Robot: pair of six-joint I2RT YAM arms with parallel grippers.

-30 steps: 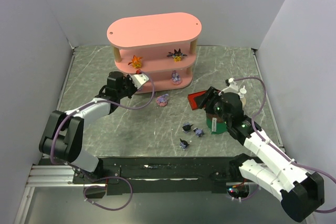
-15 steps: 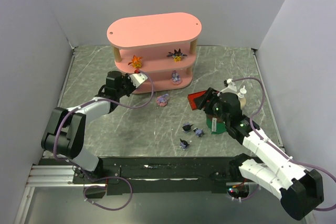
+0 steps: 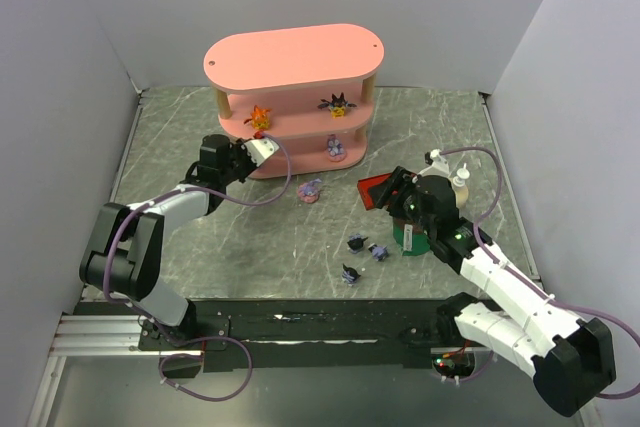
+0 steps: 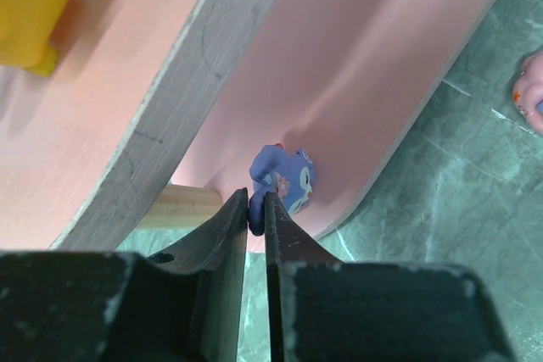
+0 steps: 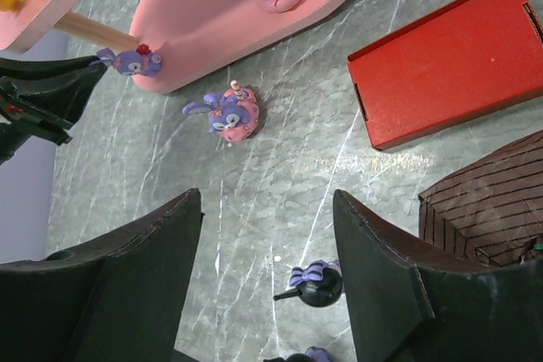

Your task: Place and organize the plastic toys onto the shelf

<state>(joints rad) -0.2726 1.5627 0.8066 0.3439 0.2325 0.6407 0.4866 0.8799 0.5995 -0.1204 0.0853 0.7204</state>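
Note:
The pink shelf [image 3: 293, 57] stands at the back. My left gripper [image 3: 258, 150] is shut on a lilac figurine [image 4: 284, 180], pinching its edge at the left end of the bottom board [image 4: 373, 82]. That figurine also shows in the right wrist view [image 5: 131, 61]. An orange toy [image 3: 259, 117] and a spiky black one [image 3: 337, 104] stand on the middle board. A lilac one [image 3: 336, 148] stands on the bottom board. A lilac-pink one [image 3: 311, 190] lies on the table. Three dark ones [image 3: 356, 242] lie nearer. My right gripper [image 5: 265, 201] is open and empty above one dark figurine [image 5: 316, 286].
A flat red box [image 3: 378, 190] lies just right of the shelf, beside my right gripper [image 3: 400, 192]. A green cylinder with a brown top [image 3: 410, 239] stands under the right wrist. A small pale bottle [image 3: 461, 183] stands at the right. White walls enclose the grey marbled table [image 3: 250, 247].
My left gripper has edged a little left and toward the shelf's bottom board. The right arm has sunk slightly.

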